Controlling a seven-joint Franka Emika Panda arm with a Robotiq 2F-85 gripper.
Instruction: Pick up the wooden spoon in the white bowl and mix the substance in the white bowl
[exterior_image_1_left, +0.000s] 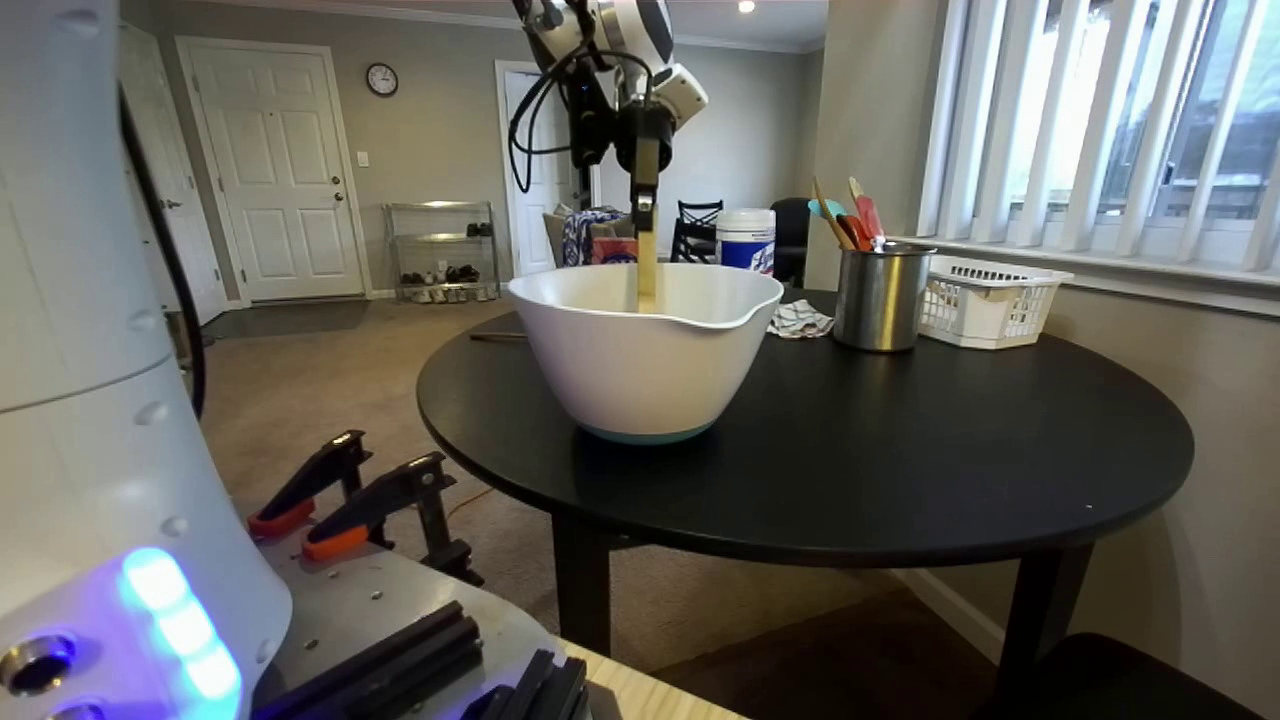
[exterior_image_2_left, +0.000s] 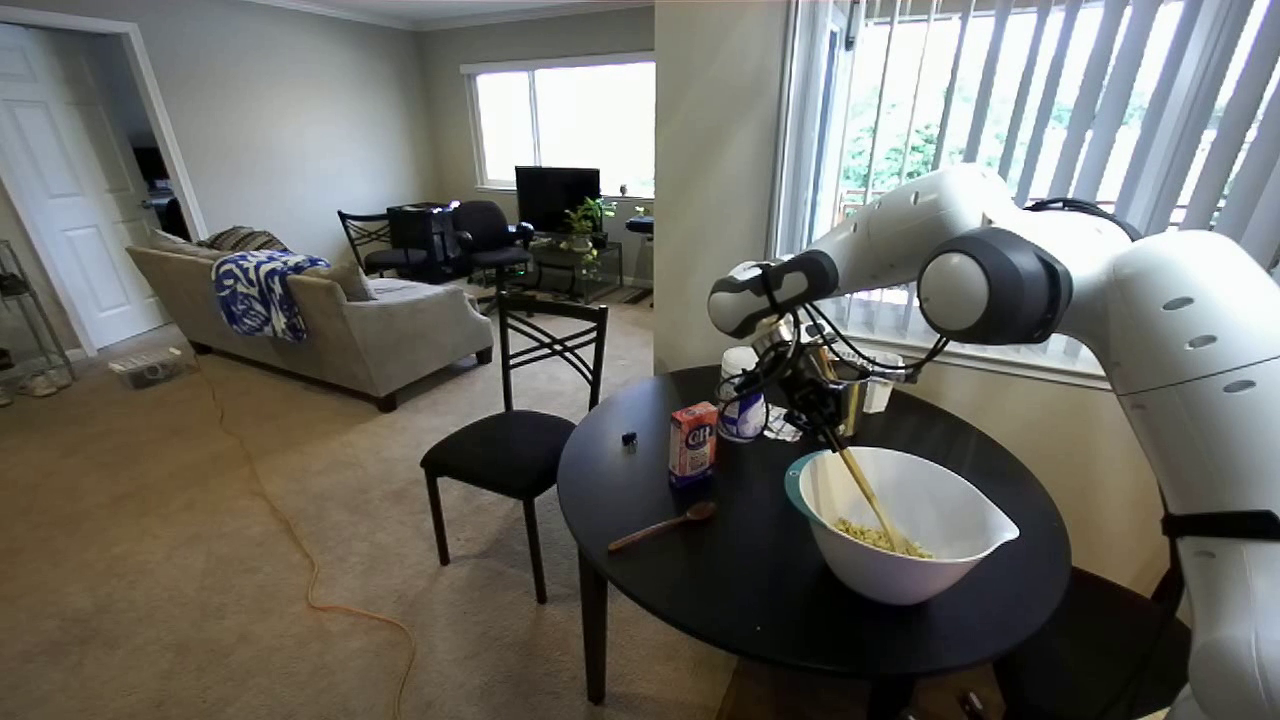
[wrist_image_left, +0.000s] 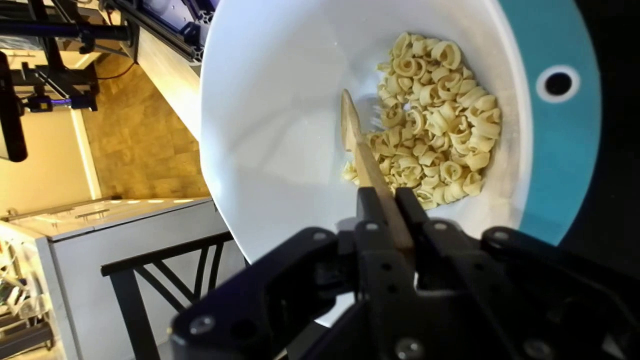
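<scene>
The white bowl (exterior_image_1_left: 640, 370) with a teal base stands on the black round table. It also shows in an exterior view (exterior_image_2_left: 905, 578) and the wrist view (wrist_image_left: 280, 100). Yellow curled pasta (wrist_image_left: 435, 120) is heaped on the bowl's teal-handle side; it also shows in an exterior view (exterior_image_2_left: 870, 535). My gripper (wrist_image_left: 388, 197) is shut on the wooden spoon (wrist_image_left: 369, 165), around its handle. The gripper is above the bowl in both exterior views (exterior_image_1_left: 646, 198) (exterior_image_2_left: 828, 430). The spoon (exterior_image_2_left: 866, 488) slants into the bowl; its head lies beside the pasta's edge in the wrist view.
A darker wooden spoon (exterior_image_2_left: 662, 526) lies on the table beside the bowl. An orange-and-blue box (exterior_image_2_left: 693, 443), a white-and-blue canister (exterior_image_1_left: 745, 240), a cloth (exterior_image_1_left: 800, 319), a metal utensil pot (exterior_image_1_left: 882, 300) and a white basket (exterior_image_1_left: 990, 305) stand farther back.
</scene>
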